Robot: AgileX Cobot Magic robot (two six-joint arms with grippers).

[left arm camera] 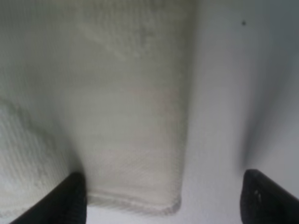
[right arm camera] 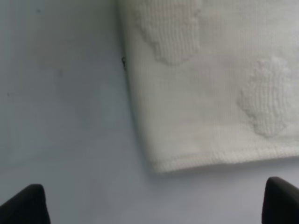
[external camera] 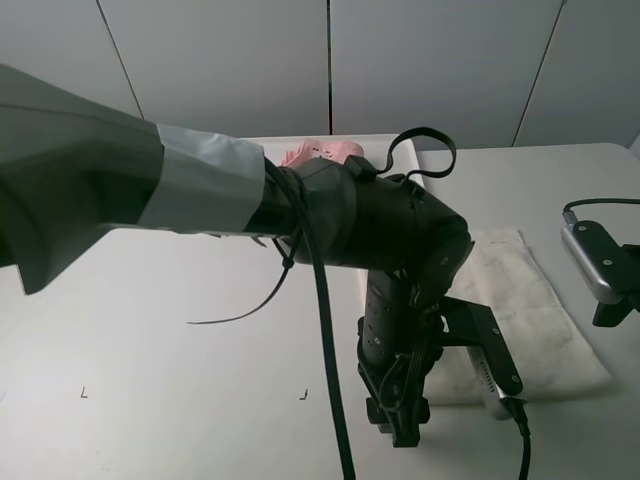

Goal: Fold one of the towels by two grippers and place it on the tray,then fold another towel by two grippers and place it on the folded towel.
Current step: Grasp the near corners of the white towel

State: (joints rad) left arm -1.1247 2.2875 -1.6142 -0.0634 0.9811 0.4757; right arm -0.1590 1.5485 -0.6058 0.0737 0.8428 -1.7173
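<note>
A white towel (external camera: 535,310) lies flat on the table at the right. A pink towel (external camera: 320,152) sits at the back on a pale tray (external camera: 378,145), partly hidden by my left arm. My left gripper (external camera: 400,425) reaches across to the white towel's near left corner. In the left wrist view it (left arm camera: 168,200) is open, with its fingers on either side of that towel corner (left arm camera: 135,140). My right gripper (right arm camera: 154,205) is open just above the towel's other near corner (right arm camera: 210,102). Neither gripper holds anything.
My left arm (external camera: 200,190) with its cables crosses the middle of the exterior view and hides much of the table. The right wrist camera (external camera: 595,260) shows at the right edge. Small black marks (external camera: 84,393) sit on the table at the front left.
</note>
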